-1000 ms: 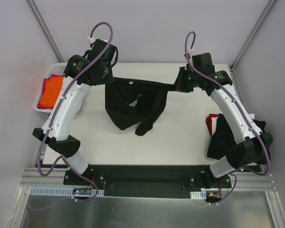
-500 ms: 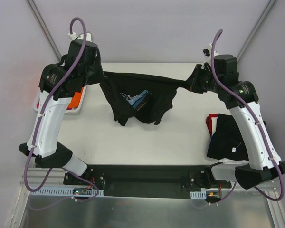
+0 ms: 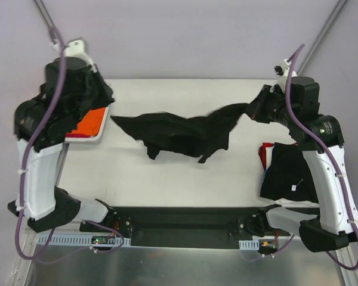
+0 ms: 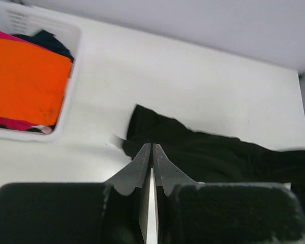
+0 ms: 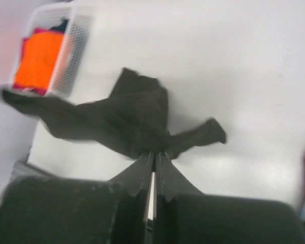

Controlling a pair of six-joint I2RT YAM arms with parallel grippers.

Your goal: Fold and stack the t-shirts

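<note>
Where our right claw [image 5: 153,152] pinches tight, one end of the black t-shirt [image 3: 173,132] is caught and lifted; the rest sags in a crumpled band across the table [image 3: 185,179]. Our left claw [image 4: 151,147] is closed on nothing, above the shirt's other end. Beyond it sits the white basket [image 4: 73,61] with an orange shirt [image 4: 25,76]; folded dark shirts [image 3: 289,173] lie at our right.

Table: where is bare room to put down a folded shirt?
Bare table between the spread black t-shirt and the arm bases, and along the far edge. Crowded: shirt pile at right, basket at left.
</note>
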